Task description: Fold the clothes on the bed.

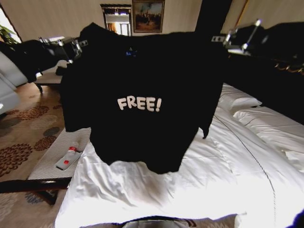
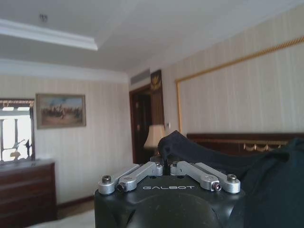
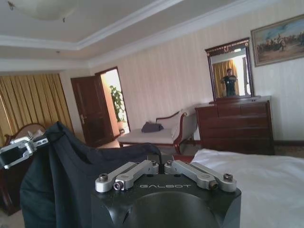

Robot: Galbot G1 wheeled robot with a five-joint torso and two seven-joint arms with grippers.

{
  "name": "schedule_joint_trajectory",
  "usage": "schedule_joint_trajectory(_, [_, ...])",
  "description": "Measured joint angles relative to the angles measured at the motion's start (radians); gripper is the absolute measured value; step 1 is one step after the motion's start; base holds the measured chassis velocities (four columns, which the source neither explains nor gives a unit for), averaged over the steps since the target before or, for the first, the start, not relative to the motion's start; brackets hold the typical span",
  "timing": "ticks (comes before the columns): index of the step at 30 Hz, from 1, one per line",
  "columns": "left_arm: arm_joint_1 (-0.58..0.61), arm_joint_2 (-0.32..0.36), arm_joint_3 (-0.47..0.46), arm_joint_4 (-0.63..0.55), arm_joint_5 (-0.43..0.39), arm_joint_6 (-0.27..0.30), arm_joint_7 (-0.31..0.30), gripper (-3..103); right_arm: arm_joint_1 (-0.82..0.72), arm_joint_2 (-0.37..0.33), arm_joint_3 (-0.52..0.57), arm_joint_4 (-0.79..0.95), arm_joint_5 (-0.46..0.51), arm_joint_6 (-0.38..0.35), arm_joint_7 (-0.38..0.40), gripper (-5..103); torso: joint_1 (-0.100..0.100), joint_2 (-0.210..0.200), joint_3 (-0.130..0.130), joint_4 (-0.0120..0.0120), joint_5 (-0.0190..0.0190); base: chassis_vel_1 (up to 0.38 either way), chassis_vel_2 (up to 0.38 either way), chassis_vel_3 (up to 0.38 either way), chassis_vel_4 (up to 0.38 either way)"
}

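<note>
Both my grippers are up at shoulder height, and from my head I see the shirt hanging between them, spread flat with its "FREE!" lettering facing me and its hem dangling just above the bed; I hold it this way so the cloth falls open and straight before I lay it down to fold. My left gripper pinches one shoulder of the shirt, my right gripper the other, well apart so the top edge stays taut. From my left wrist, my left gripper has its fingers drawn together to a narrow gap, a fold of the black shirt clamped at their tips and trailing away to one side. From my right wrist, my right gripper is likewise closed on the shirt, which stretches across to the left gripper farther off, with the white bed below
</note>
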Motion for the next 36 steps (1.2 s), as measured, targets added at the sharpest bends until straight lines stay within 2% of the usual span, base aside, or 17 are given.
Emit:
schedule_joint_trajectory(2, [-0.030,0.013,0.005,-0.015,-0.045,0.054,-0.035,2,-0.015,-0.059,0.055,0.031,0.088,0.001,0.035,0,0.000,0.000,0.000,-0.0008,-0.0019,0.000,0.000,0.000,0.000])
schedule_joint_trajectory(5, [-0.063,0.023,0.009,-0.016,-0.075,0.085,-0.053,2,-0.016,-0.077,0.075,0.045,0.124,0.000,0.048,0,0.000,0.000,0.000,-0.0011,-0.0018,0.000,0.000,0.000,0.000])
schedule_joint_trajectory(9, [-0.233,0.070,0.030,-0.006,-0.242,0.211,-0.113,2,-0.015,-0.112,0.125,0.073,0.205,-0.004,0.078,0,0.000,0.000,0.000,-0.0004,-0.0010,0.000,0.000,0.000,0.000])
schedule_joint_trajectory(11, [-0.256,0.077,0.032,-0.009,-0.273,0.231,-0.125,2,-0.015,-0.117,0.132,0.075,0.220,-0.005,0.086,0,0.000,0.000,0.000,-0.0003,-0.0008,0.000,0.000,0.000,0.000])
schedule_joint_trajectory(12, [-0.305,0.083,0.032,-0.018,-0.375,0.300,-0.188,2,-0.014,-0.127,0.152,0.082,0.257,-0.009,0.104,0,0.000,0.000,0.000,-0.0005,-0.0008,0.000,0.000,0.000,0.000])
schedule_joint_trajectory(14, [-0.312,0.083,0.031,-0.020,-0.394,0.314,-0.204,2,-0.014,-0.129,0.155,0.086,0.264,-0.009,0.108,0,0.000,0.000,0.000,-0.0007,-0.0010,0.000,0.000,0.000,0.000])
schedule_joint_trajectory(16, [-0.319,0.080,0.030,-0.024,-0.430,0.350,-0.244,2,-0.013,-0.132,0.158,0.105,0.282,-0.011,0.123,0,0.000,0.000,0.000,-0.0009,-0.0013,0.000,0.000,0.000,0.000])
schedule_joint_trajectory(22, [-0.281,0.042,0.024,-0.026,-0.452,0.373,-0.288,2,-0.013,-0.139,0.132,0.112,0.290,-0.016,0.138,0,0.000,0.000,0.000,-0.0010,-0.0014,0.000,0.000,0.000,0.000])
schedule_joint_trajectory(25, [-0.246,0.024,0.017,-0.026,-0.435,0.374,-0.292,2,-0.030,-0.130,0.135,0.109,0.278,-0.017,0.139,0,0.000,0.000,0.000,-0.0010,-0.0010,0.000,0.000,0.000,0.000])
schedule_joint_trajectory(27, [-0.164,-0.019,0.012,-0.029,-0.354,0.359,-0.293,2,-0.131,-0.086,0.190,0.099,0.197,-0.013,0.128,0,0.000,0.000,0.000,-0.0013,-0.0013,0.000,0.000,0.000,0.000])
schedule_joint_trajectory(29, [-0.091,-0.054,0.012,-0.037,-0.261,0.345,-0.288,2,-0.242,-0.040,0.200,0.085,0.107,-0.008,0.108,0,0.000,0.000,0.000,-0.0007,-0.0014,0.000,0.000,0.000,0.000])
schedule_joint_trajectory(30, [-0.028,-0.086,0.014,-0.039,-0.171,0.330,-0.273,2,-0.328,-0.006,0.203,0.073,0.032,-0.001,0.088,0,0.000,0.000,0.000,-0.0004,-0.0014,0.000,0.000,0.000,0.000])
schedule_joint_trajectory(31, [-0.028,-0.086,0.014,-0.039,-0.171,0.330,-0.273,2,-0.328,-0.006,0.203,0.073,0.032,-0.001,0.088,0,0.000,0.000,0.000,-0.0004,-0.0014,0.000,0.000,0.000,0.000])
schedule_joint_trajectory(33, [0.069,-0.152,0.026,-0.035,-0.041,0.318,-0.258,2,-0.459,0.054,0.195,0.053,-0.107,0.006,0.049,0,0.000,0.000,0.001,-0.0003,-0.0013,0.000,0.000,0.000,0.000])
schedule_joint_trajectory(35, [0.153,-0.210,0.039,-0.024,0.064,0.316,-0.253,2,-0.543,0.110,0.181,0.040,-0.193,0.009,0.029,0,0.001,-0.001,0.001,-0.0010,-0.0010,0.000,0.000,0.000,0.000])
schedule_joint_trajectory(36, [0.235,-0.260,0.059,-0.013,0.165,0.315,-0.248,2,-0.623,0.165,0.167,0.031,-0.276,0.010,0.007,0,0.001,-0.001,0.001,-0.0012,-0.0008,0.000,0.000,0.000,0.000])
